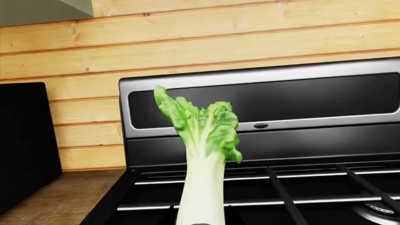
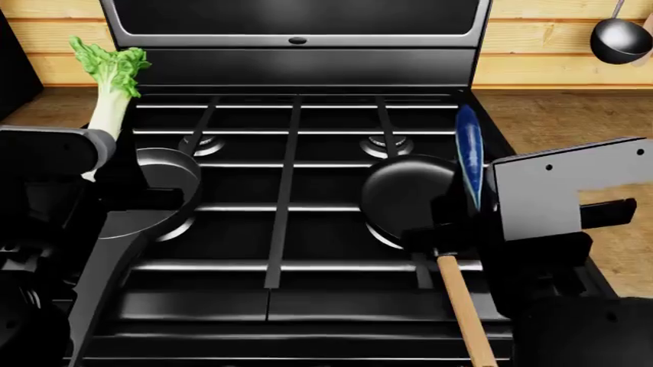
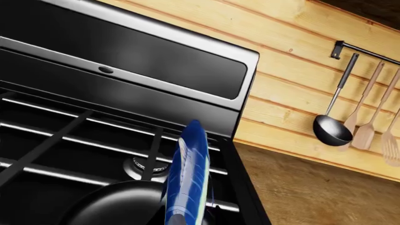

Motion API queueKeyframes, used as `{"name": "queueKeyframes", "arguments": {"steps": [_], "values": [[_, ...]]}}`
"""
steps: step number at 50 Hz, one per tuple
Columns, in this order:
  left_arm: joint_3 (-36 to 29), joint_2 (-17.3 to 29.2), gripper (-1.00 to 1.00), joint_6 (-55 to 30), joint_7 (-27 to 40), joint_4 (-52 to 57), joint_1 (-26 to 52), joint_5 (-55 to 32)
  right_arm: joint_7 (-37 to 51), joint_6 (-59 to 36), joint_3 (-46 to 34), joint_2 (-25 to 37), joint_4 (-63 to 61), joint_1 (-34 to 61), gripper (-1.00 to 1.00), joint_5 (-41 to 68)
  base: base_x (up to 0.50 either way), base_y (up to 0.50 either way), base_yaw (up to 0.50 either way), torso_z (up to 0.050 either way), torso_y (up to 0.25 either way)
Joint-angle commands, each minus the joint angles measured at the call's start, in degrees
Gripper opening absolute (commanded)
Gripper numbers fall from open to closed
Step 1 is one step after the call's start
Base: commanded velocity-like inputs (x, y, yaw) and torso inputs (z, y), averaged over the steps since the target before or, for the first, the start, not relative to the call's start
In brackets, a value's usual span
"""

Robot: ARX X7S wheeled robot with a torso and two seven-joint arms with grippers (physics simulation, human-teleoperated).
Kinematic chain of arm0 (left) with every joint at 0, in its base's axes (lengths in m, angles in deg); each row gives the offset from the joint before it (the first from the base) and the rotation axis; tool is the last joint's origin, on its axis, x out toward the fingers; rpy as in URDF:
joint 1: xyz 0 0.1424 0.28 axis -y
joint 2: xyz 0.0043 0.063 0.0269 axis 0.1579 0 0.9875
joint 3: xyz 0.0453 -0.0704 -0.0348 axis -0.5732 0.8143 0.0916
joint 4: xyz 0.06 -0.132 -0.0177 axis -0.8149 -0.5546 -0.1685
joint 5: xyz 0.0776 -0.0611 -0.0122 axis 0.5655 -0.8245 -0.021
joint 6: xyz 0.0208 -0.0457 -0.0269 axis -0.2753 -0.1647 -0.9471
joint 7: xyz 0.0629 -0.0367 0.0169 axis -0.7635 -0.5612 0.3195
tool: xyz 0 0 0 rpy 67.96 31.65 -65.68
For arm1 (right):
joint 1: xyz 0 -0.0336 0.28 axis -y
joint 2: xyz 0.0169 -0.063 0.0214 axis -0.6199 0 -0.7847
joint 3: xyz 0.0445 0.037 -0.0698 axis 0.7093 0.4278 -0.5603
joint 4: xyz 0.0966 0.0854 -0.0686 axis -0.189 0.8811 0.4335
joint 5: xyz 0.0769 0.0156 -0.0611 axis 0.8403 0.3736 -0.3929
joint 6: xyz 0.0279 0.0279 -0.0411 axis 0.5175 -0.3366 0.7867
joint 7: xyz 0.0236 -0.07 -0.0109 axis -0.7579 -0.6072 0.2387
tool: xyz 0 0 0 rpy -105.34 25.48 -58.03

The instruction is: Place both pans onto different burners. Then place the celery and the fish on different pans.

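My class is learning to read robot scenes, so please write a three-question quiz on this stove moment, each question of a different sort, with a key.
1. True or false: the celery already lies in a pan.
2. Which pan does the fish hang over?
A. the left pan
B. the wooden-handled pan
C. neither
3. Fill in: a black ____ hangs on the wooden wall to the right of the stove.

Key:
1. False; it is held upright at the left arm, above the stove's left edge.
2. B
3. ladle
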Motion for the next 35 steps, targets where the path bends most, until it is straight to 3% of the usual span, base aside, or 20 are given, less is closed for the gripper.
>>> {"name": "queueKeyframes", "arguments": {"steps": [1,19,35], "values": [[0.4,-0.1,-1.0,0.2,-4.0,-0.6,0.2,0.6,-3.4,-2.2,-1.5,-1.6,4.1,2.7,-1.0,-1.7,0.0,0.0,0.0,0.0,0.0],[1.4,0.6,-1.0,1.3,-4.2,-0.6,-1.7,0.7,-20.2,2.5,-7.5,-6.6,23.4,3.1,-1.0,-16.9,0.0,0.0,0.0,0.001,0.001],[1.0,0.5,-1.0,0.6,-3.8,-0.6,-0.8,0.4,-18.8,3.8,-5.5,-3.2,18.7,-1.4,-1.0,-13.4,0.0,0.0,0.0,0.0,0.001]]}}
